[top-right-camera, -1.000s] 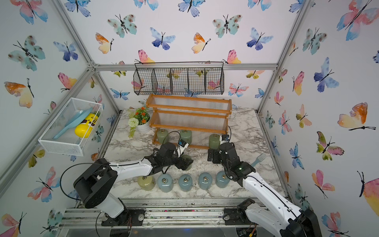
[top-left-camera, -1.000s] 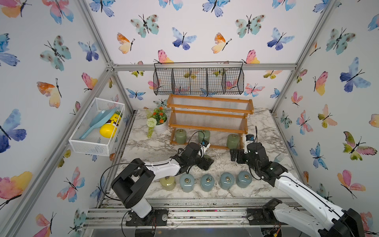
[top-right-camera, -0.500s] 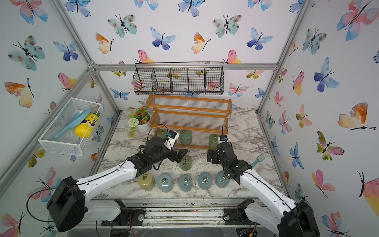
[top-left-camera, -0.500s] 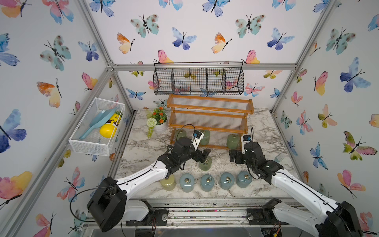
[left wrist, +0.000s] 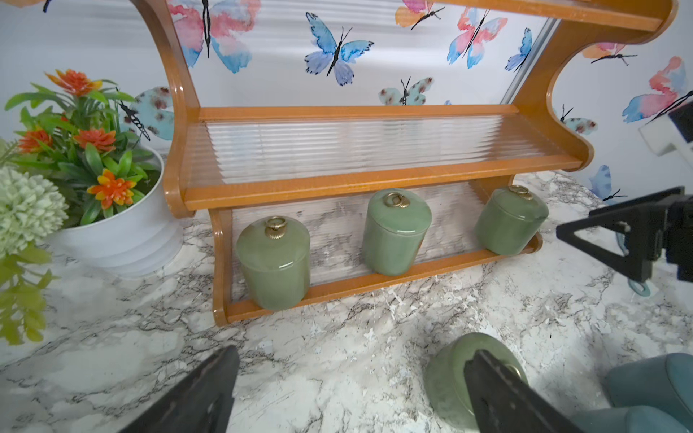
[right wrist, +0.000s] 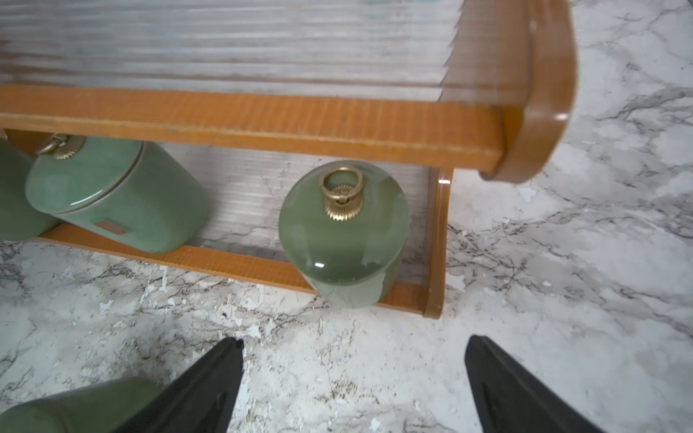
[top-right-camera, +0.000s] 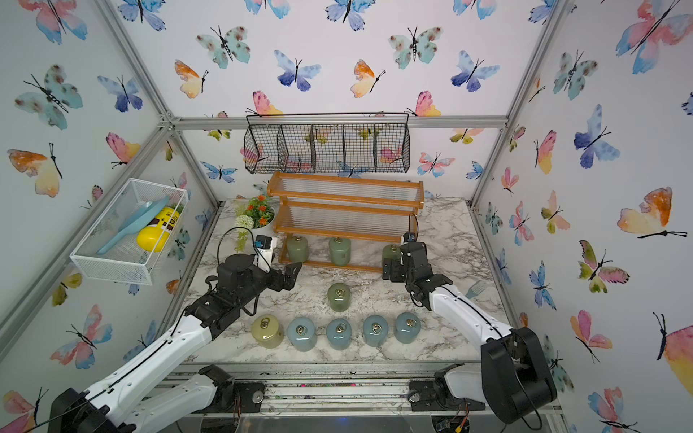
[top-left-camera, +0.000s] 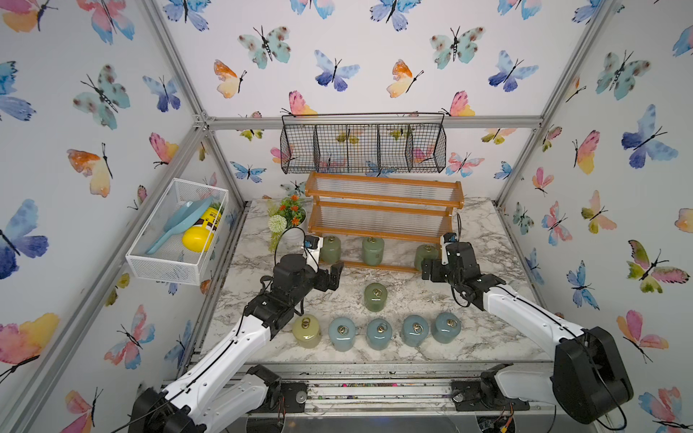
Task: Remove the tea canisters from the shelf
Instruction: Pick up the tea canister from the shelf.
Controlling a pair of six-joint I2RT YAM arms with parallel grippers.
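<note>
My left claw (left wrist: pixel 352 352) has let go: it hangs spread wide and empty, drawn back towards the left end of the shelf (top-left-camera: pixel 384 198). The sage green canister (top-left-camera: pixel 375 297) it was beside half a second ago now stands upright on its own on the desk (top-left-camera: pixel 487 232), between the shelf and the front row.

That row holds the cream-yellow canister (top-left-camera: pixel 306 331) and the four pale blue canisters (top-left-camera: pixel 378 333), so by my count six are off. Three shelf canisters (top-left-camera: pixel 372 251), all sage green, remain on the bottom tier, and the two upper tiers are bare.

My right claw (right wrist: pixel 354 341) has crept nearer the shelf, jaws released and empty, facing the rightmost canister (right wrist: pixel 343 232). The wrist view shows it short of the jar. In both top views the claw partly covers it, so I can't be sure of the gap. I judge that canister to be the next pick.
</note>
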